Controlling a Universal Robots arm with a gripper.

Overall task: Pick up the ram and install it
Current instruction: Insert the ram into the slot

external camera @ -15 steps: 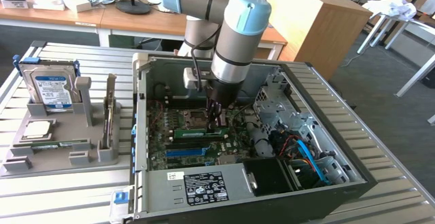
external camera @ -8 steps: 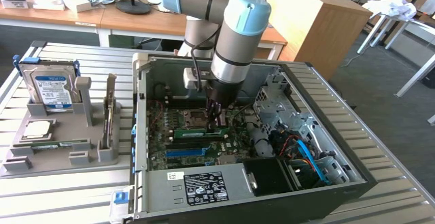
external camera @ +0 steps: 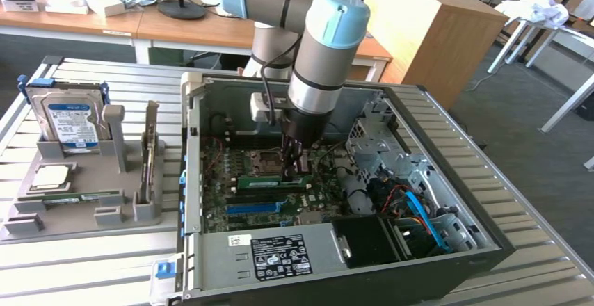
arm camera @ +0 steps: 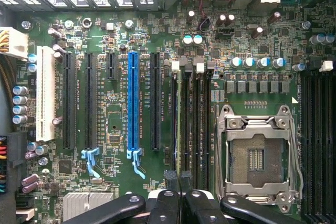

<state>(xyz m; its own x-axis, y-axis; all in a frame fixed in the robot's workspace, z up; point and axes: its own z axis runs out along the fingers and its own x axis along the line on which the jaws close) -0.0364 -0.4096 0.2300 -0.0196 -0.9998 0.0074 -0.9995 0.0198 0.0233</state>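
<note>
My gripper [external camera: 294, 170] reaches down into the open computer case [external camera: 446, 181], just above the motherboard [external camera: 227, 181]. It is shut on the ram [external camera: 269, 179], a long narrow green stick held level over the board. In the wrist view the two black fingertips [arm camera: 169, 182] stand close together, and the ram [arm camera: 180, 129] shows edge-on as a thin line running away from them. It lies along the black memory slots [arm camera: 191, 124] beside the empty processor socket [arm camera: 257, 156]. I cannot tell whether it touches a slot.
A grey holder [external camera: 83, 202] on the exterior view's left carries a blue-labelled hard drive [external camera: 72, 122], a square silver processor [external camera: 51, 176], another green stick lying flat [external camera: 79, 197] and an upright card [external camera: 149, 153]. A blue slot [arm camera: 133, 98] and several black slots lie beside the memory slots.
</note>
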